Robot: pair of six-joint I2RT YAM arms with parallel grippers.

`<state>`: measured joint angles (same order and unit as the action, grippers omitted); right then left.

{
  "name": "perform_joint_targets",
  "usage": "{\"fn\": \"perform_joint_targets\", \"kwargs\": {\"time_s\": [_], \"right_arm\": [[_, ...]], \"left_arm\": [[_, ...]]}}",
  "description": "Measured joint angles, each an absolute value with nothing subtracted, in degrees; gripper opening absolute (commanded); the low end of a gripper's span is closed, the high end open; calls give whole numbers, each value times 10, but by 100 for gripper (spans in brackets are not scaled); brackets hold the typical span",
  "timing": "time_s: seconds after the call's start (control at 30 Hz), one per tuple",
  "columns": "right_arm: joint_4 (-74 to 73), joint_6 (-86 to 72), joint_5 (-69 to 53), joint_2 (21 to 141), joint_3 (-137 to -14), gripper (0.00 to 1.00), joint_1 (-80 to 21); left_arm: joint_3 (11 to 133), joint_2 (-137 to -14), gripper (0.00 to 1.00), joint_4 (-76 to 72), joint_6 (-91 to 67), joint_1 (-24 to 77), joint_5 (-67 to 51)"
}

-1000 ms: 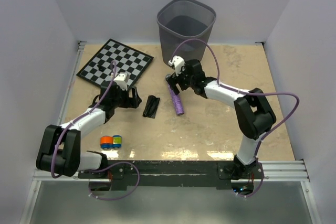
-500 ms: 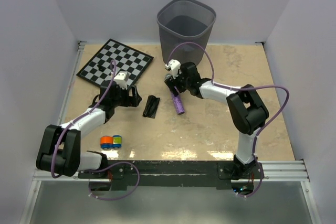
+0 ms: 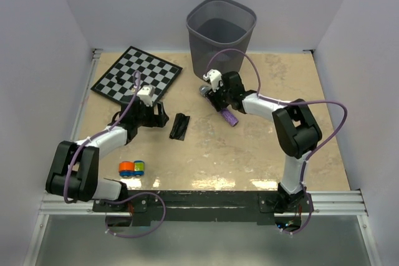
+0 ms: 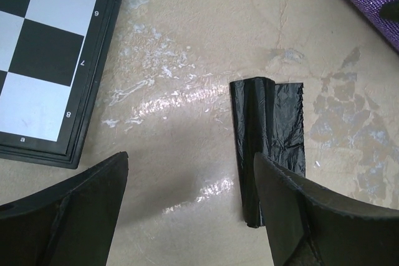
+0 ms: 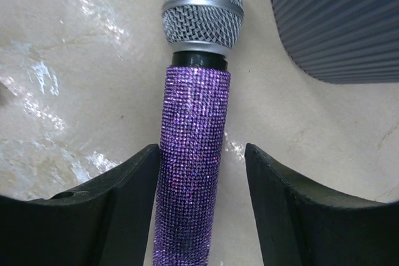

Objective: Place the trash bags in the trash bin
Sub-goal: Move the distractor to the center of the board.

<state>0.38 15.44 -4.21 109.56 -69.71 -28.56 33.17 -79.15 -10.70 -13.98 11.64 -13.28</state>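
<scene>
One trash bag point(image 3: 179, 126) lies folded into a small black strip on the table, and shows glossy and crinkled in the left wrist view point(image 4: 268, 147). My left gripper point(image 3: 159, 115) point(image 4: 189, 161) is open just left of it, its right finger beside the strip's near end, nothing between the jaws. The grey mesh trash bin point(image 3: 221, 32) point(image 5: 343, 17) stands at the back. My right gripper point(image 3: 218, 96) point(image 5: 202, 151) straddles a purple glittery microphone point(image 5: 192, 154). Its left finger touches the handle, its right finger stands apart from it, so it is open.
A chessboard point(image 3: 137, 76) point(image 4: 43, 48) lies at the back left, just behind the left gripper. Orange and blue toy blocks point(image 3: 131, 167) sit near the left arm's base. The microphone's tail point(image 3: 229, 117) points toward the table's middle, its head near the bin's base.
The right gripper's jaws have narrowed around the microphone, and the microphone's tail has swung to the right. The left gripper and the trash bag have stayed put.
</scene>
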Motion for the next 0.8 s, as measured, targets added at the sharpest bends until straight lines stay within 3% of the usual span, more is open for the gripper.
{"fn": "perform_joint_targets", "kwargs": {"time_s": [0.07,0.27,0.57,0.67,0.73,0.8], "right_arm": [[-4,160,-42,1096,-695,56,-282],[-64,188,-56,1102,-705,30,-248],[-145,311,-51,1130,-767,27,-84],[-144,343,-16,1134,-771,31,-20],[-138,356,1,1141,-777,41,14],[-131,360,17,1146,-778,60,36]], "left_arm": [[336,-799,85,-107,-140,116,-133],[357,-820,84,-112,-140,116,-133],[374,-854,84,-115,-140,120,-137],[382,-865,84,-113,-138,136,-143],[390,-877,85,-113,-137,158,-145],[394,-889,84,-113,-133,176,-146]]}}
